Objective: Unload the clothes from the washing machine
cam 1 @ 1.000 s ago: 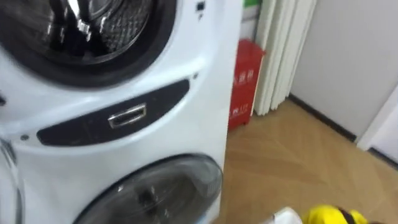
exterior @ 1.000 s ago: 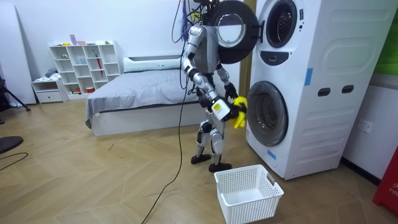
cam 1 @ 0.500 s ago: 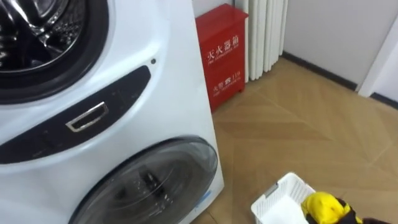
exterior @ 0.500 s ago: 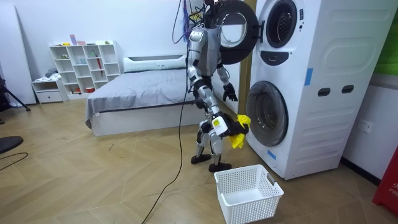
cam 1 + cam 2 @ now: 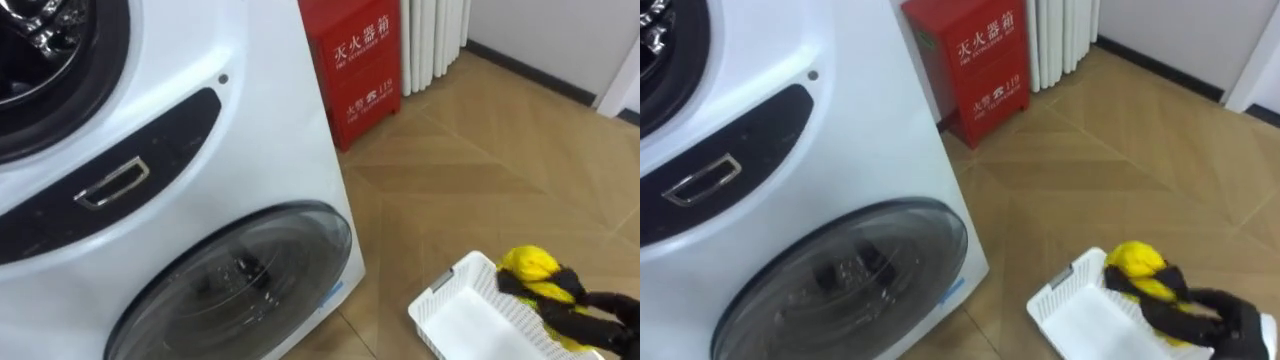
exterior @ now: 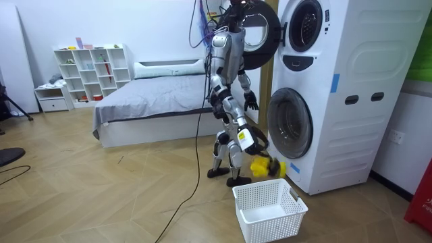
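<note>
Right hand clutches yellow cloth — over the white basket.

The robot's right hand grips a crumpled yellow cloth at the rim of a white slotted plastic basket, beside a white front-loading washing machine and a red metal cabinet.

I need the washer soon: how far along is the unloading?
Done: the upper white washing machine's round door stands open and one yellow cloth is out. In hand: the right hand holds that cloth over the white plastic laundry basket, not yet released. Left: dropping it in; whether more clothes remain in the drum cannot be seen.
</note>
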